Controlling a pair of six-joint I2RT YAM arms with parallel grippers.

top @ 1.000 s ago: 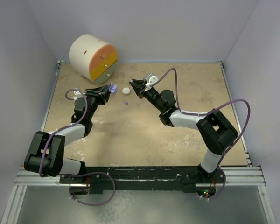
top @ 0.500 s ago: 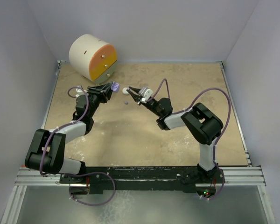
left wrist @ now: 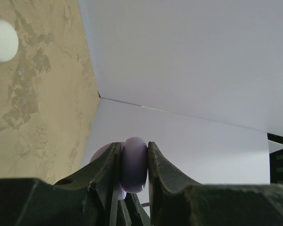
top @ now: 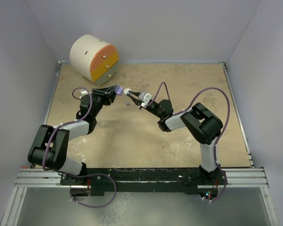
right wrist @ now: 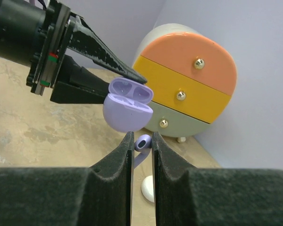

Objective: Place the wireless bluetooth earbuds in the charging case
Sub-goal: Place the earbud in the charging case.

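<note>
Holding the case: the left gripper (left wrist: 133, 149) pinches the lilac charging case (right wrist: 128, 113) tight between its two black fingers.
Case lid: it is open, and two small hollows show inside it.
Case place: it is up in the air over the back part of the table (top: 188, 84), left of the middle and not far from the back-left corner.
Holding the bud: the right gripper (right wrist: 141, 137) has its two fingers pressed close on the purple earbud (right wrist: 142, 142). Only a thin, bent part of the bud pokes out between the finger tips.
Bud place: it is just to the right of the case, at about the same height. I cannot tell if the two touch.
Two grippers: from above, their tips almost meet, the left one coming from the left and the right one from the right.
White round puck (left wrist: 1, 39): it lies flat on the table, under and just past the right gripper's tips. Nothing holds it.
Tiny dark bit (top: 126, 103): it lies on the table a little nearer the front edge than the puck. It is too small to tell what it is.
Drawer box (right wrist: 188, 89): it is a round box standing at the back-left corner of the table. It has an orange, a yellow and a pale green drawer, each with a gold knob. All three are closed.
</note>
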